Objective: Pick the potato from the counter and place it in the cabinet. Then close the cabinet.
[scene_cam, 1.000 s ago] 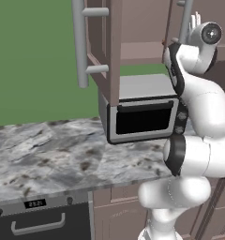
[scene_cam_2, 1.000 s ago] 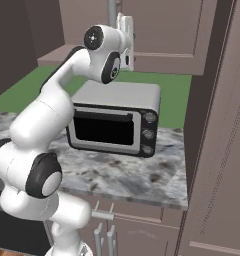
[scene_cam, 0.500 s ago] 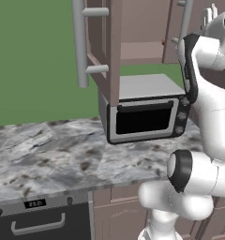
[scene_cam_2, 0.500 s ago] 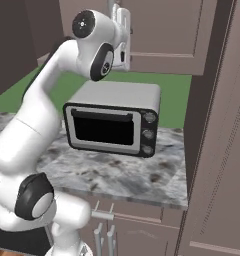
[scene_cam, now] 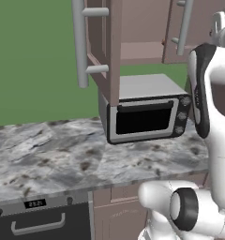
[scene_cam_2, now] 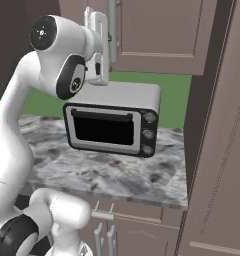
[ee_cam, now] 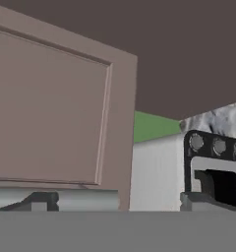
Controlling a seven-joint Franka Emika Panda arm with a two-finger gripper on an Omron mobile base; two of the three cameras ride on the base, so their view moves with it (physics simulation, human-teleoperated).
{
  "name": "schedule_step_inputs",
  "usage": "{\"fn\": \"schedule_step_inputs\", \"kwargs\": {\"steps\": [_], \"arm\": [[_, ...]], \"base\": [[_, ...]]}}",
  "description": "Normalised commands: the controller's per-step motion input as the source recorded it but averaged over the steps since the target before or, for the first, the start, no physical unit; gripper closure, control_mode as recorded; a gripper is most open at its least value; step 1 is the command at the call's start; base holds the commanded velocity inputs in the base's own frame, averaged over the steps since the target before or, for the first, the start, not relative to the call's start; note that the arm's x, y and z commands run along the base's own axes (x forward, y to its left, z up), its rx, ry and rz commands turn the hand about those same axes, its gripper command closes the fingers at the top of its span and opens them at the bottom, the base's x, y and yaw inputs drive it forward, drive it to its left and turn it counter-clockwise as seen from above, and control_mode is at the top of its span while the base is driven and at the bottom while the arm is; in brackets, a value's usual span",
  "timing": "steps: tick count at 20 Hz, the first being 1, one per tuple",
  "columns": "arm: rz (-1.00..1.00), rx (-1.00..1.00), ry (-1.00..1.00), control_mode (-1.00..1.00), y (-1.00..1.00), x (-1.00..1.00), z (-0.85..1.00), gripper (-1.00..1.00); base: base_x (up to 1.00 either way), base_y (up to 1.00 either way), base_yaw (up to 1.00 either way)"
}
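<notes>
toaster oven (scene_cam: 145,115) on counter (scene_cam: 63,159), below cabinet (scene_cam: 133,33)

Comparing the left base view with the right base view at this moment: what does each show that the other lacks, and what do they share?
Left base view alone: the cabinet's open door, edge-on, with its grey bar handle, the inner shelf behind it, and a black appliance front under the counter.

Right base view alone: a tall mauve-brown panel at the right, and the arm's hand raised against a grey bar handle; I cannot tell how the claw stands.

Both: the silver toaster oven on the marbled counter, green wall behind, and the white arm.
</notes>
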Motion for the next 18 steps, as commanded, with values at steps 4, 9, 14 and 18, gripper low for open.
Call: {"fn": "schedule_step_inputs", "kwargs": {"steps": [4,9,14,18], "arm": [[0.03,-0.1,0.0,-1.0,0.86,-1.0,0.0,-1.0],[0.0,-0.13,0.0,-1.0,0.96,-1.0,0.0,-1.0],[0.0,-0.13,-0.03,-1.0,1.0,-1.0,0.0,-1.0],[0.0,-0.12,-0.02,-1.0,1.0,-0.96,0.0,-1.0]], "base": [[0.0,0.0,0.0],[0.0,0.0,0.0],[0.0,0.0,0.0],[0.0,0.0,0.0]]}}
